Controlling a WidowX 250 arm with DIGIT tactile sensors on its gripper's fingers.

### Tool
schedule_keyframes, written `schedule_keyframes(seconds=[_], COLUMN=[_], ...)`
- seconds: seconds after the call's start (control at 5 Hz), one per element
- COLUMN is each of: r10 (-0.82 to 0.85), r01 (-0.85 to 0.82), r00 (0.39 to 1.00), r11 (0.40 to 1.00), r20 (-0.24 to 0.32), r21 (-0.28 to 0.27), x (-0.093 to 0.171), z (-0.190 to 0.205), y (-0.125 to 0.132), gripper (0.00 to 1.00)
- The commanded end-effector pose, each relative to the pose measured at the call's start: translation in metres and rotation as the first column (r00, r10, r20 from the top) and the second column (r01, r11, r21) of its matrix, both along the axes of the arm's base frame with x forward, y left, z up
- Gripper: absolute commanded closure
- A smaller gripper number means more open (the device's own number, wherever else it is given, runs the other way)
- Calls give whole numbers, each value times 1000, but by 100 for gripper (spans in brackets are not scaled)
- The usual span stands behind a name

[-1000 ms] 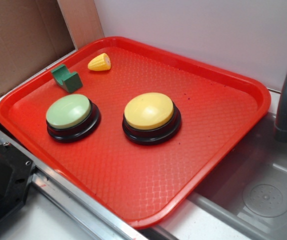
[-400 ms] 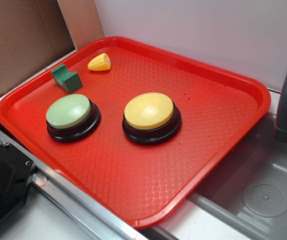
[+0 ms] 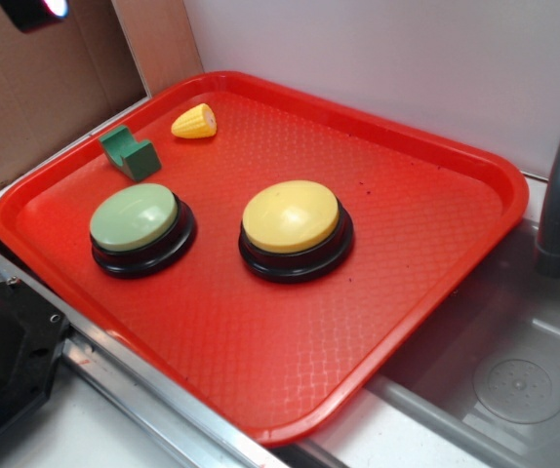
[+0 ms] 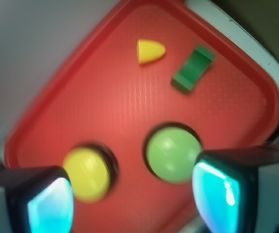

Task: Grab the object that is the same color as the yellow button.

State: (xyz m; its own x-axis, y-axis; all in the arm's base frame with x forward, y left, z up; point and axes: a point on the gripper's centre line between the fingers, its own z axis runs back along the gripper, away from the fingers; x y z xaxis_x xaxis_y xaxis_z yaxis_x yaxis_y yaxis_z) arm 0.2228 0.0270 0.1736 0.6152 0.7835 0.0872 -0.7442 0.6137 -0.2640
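The red tray (image 3: 426, 283) carries four things, laid out so that colour alone picks the target; two big domed buttons sit side by side near the middle as cues, and two small toys lie toward the far corner as candidates. The yellow button (image 3: 291, 217) stands at about 3 o'clock from the pale-green button (image 3: 135, 216), each on a black round base, near each other but apart. The toy corn tip (image 3: 194, 122), the only small piece matching the yellow dome, lies on its side at about 11 o'clock from the yellow button, well apart from it, close to the tray's far rim; the green notched block (image 3: 130, 152) sits just beside it, at roughly 8 o'clock from the corn, not touching.

In the wrist view the gripper (image 4: 134, 194) hangs high over the tray with its fingers (image 4: 49, 206) spread wide and nothing between them; released and empty. From there the corn tip shows near 12 o'clock, the block to its right, the buttons lower; the picture is blurred. In the exterior view only a dark part of the arm shows at the top left corner.

The grasp looks not yet begun; I judge that the small rounded cone may roll or slip, and the block nearby leaves little room on that side.
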Motion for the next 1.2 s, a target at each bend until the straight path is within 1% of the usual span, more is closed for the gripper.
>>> schedule_keyframes(seconds=[0.0, 0.2, 0.4, 0.6, 0.8, 1.0], r10=[385, 479, 570, 629, 646, 671], r01=[-395, -497, -607, -680, -710, -730], r00=[908, 852, 772, 712, 690, 675], r11=[918, 867, 792, 728, 692, 667], r20=[167, 210, 282, 312, 327, 309], r21=[28, 38, 60, 85, 131, 147], x=[58, 77, 86, 88, 87, 85], z=[-35, -55, -72, -89, -102, -113], y=[50, 60, 68, 79, 84, 91], gripper=[0, 0, 0, 0, 0, 0])
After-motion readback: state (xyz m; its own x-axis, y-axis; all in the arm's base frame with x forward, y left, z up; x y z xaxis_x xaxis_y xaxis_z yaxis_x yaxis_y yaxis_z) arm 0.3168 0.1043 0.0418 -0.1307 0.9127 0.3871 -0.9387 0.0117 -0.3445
